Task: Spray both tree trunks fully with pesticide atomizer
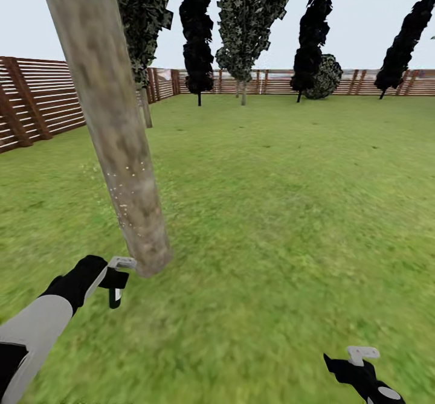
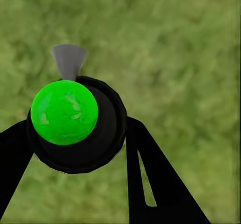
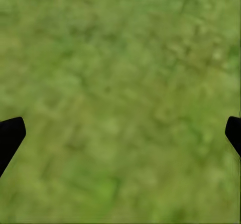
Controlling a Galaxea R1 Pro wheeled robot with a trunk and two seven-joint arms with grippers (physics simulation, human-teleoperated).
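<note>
The left hand (image 1: 115, 283) is clamped on the atomizer (image 2: 75, 123), held low just beside the trunk (image 1: 115, 150) base to aim spray there, while the right hand (image 1: 362, 368) hangs spread and empty over grass (image 3: 120, 83).

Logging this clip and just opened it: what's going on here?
The robot stands on the lawn of a fenced garden. Its left claw is shut on the pesticide atomizer, held close to the base of the near tree trunk. Tiny white specks dot the trunk's lower part, so spraying seems under way. The right claw hangs open over the grass, holding nothing. More trees stand by the far fence.
</note>
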